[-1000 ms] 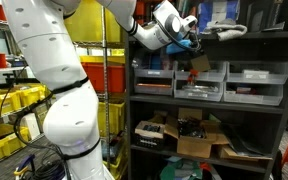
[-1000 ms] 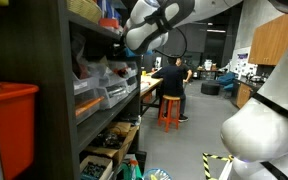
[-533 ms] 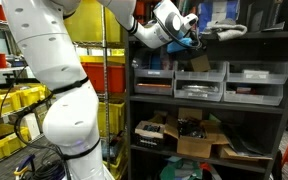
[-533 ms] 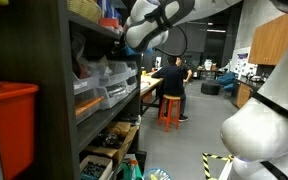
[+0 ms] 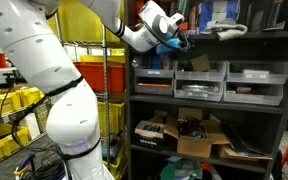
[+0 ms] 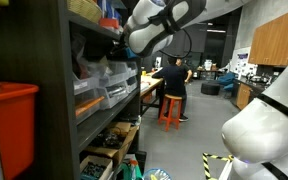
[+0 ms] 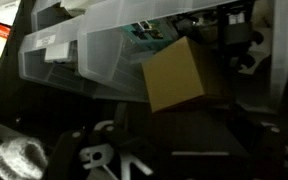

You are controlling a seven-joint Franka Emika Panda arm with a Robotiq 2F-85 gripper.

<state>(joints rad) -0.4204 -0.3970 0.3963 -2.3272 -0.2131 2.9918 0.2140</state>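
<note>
While the gripper (image 5: 178,41) hovers at the upper shelf (image 5: 254,34) (dark metal), it is fully open.

Dark shelving (image 5: 209,106), yellow crates (image 5: 9,100), seemingly a workshop.

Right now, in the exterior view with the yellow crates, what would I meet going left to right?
The yellow crates → white robot arm → tool, up by the top shelf → rightmost clear bin.
</note>
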